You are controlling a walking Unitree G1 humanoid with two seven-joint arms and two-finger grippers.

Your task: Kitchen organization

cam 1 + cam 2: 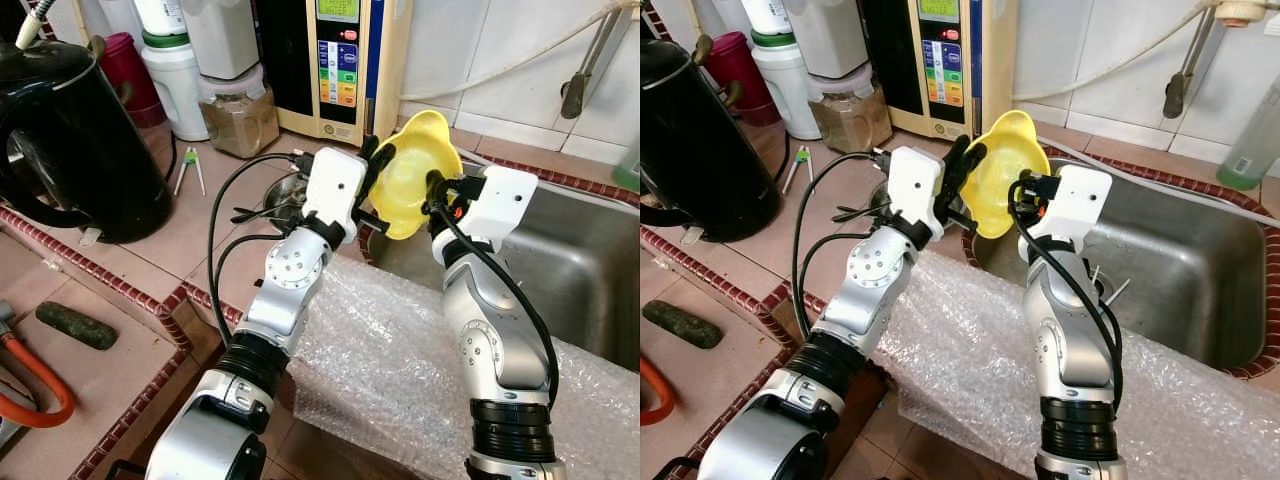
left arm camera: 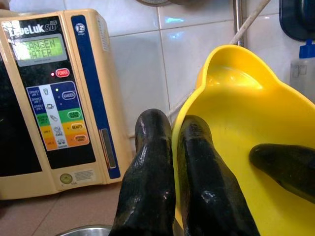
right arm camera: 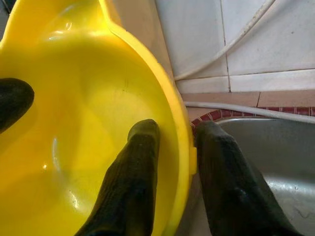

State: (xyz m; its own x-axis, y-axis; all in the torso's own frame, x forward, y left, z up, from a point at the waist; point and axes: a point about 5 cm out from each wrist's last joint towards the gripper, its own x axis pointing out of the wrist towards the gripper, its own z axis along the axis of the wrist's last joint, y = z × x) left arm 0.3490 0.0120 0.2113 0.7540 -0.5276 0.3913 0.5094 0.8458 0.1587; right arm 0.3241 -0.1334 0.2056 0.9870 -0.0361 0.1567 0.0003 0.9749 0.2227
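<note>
Over the tiled tabletop (image 1: 200, 220) beside the steel sink (image 1: 1200, 270), a yellow plastic bowl (image 1: 410, 185) hangs tilted between both arms, left end effector (image 2: 174, 162) clamped on its rim and right end effector (image 3: 172, 162) open around the opposite rim

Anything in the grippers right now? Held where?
Yellow bowl, held by one: left gripper pinches its rim, and right gripper is open around the opposite side.

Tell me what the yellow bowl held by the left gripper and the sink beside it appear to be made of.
Yellow bowl: likely plastic, glossy; uniform saturated colour, soft highlights and a thin moulded rim, pinched by the left gripper.
Sink: apparently stainless steel, brushed and dull; grey metallic sheen with blurred reflections.
</note>
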